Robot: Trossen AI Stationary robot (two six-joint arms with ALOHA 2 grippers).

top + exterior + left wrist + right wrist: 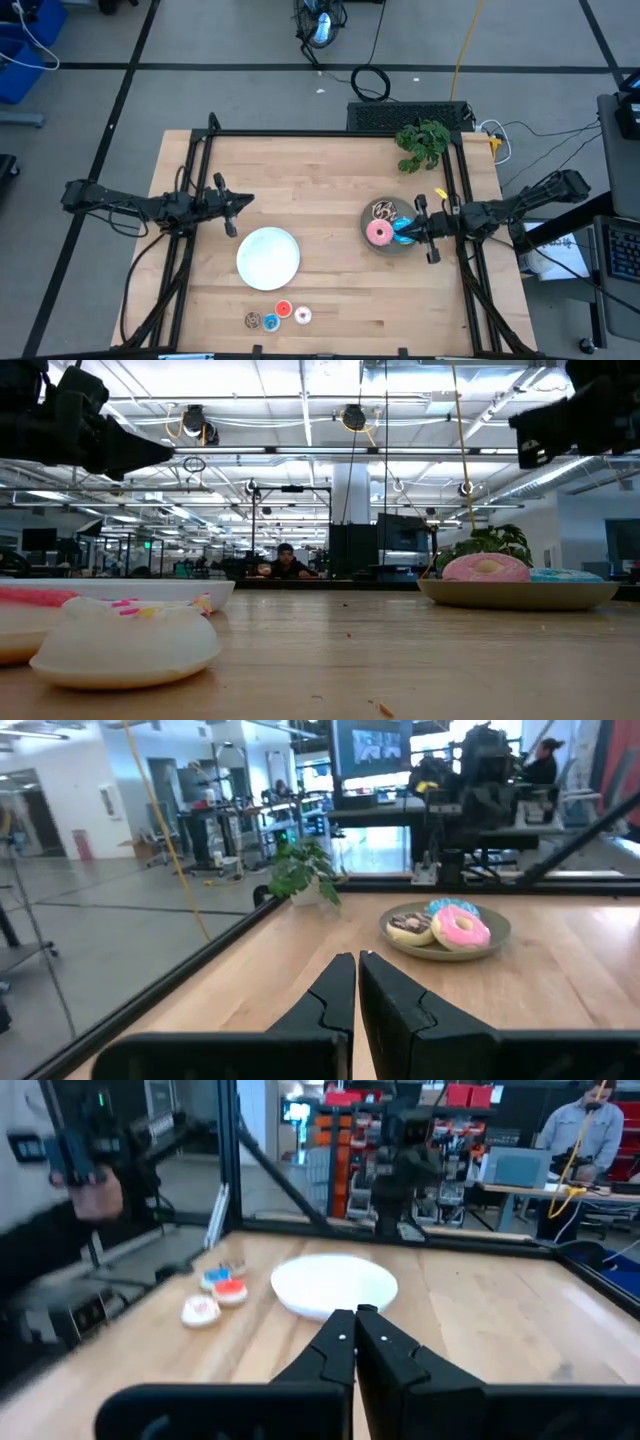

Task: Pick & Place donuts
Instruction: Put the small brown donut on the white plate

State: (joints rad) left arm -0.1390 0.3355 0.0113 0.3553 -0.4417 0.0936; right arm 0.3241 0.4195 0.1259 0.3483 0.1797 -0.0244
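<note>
Three larger donuts lie on a grey plate at the table's right: chocolate-sprinkled, pink and blue. Four mini donuts lie on the bare wood near the front edge: brown and blue, red and whitish. My right gripper is shut and holds nothing; it hangs level above the grey plate's right edge, pointing toward the table's left. My left gripper, also shut with nothing in it, hovers level over the table's left part, pointing right.
A white plate sits left of the table's middle, just behind the mini donuts. A potted green plant stands at the far right corner. A black frame rims the table. Bare wood lies between the two plates.
</note>
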